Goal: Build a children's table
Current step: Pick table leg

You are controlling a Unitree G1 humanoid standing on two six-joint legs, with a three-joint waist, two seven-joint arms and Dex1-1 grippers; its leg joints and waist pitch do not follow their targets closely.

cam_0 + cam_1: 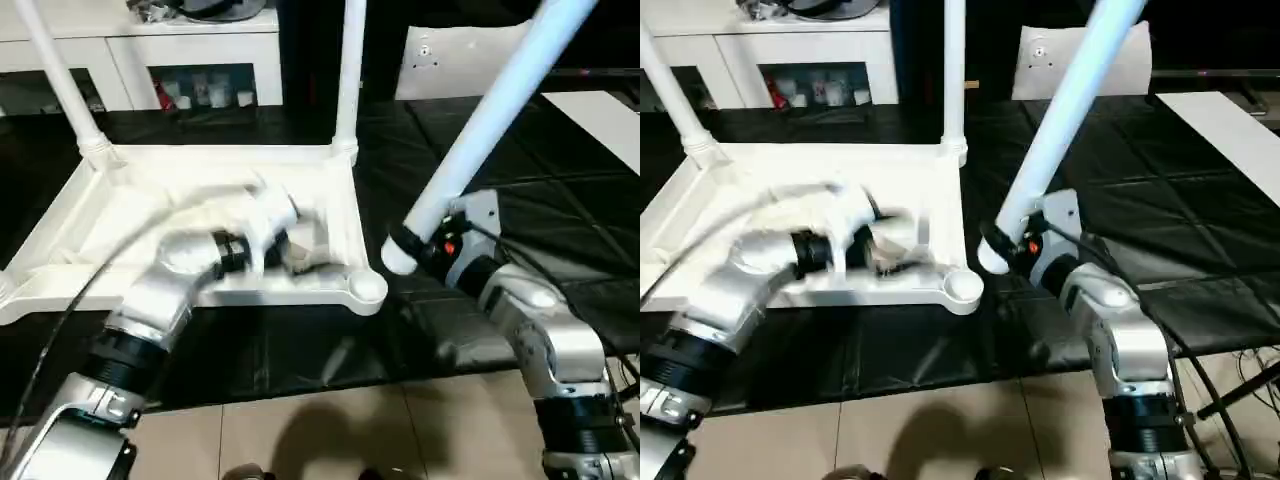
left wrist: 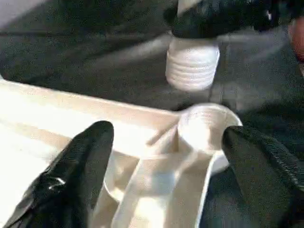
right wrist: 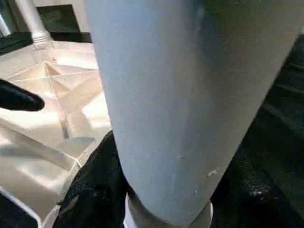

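The right gripper [image 1: 425,243] is clamped on a table leg [image 1: 490,125], its threaded end just beside the empty corner socket [image 2: 205,127]. The left gripper [image 2: 166,175], spread wide, straddles the upturned tabletop [image 1: 120,215] there. The thread should be centred and uprighted before turning.

Black mat [image 1: 520,200] covering the work table, beige tiles [image 1: 330,430] lying at near edge. White cabinet [image 1: 190,45] with glass doors standing behind, small bottles [image 1: 205,92] sitting inside. Flat white board [image 1: 1230,130] lying far right.
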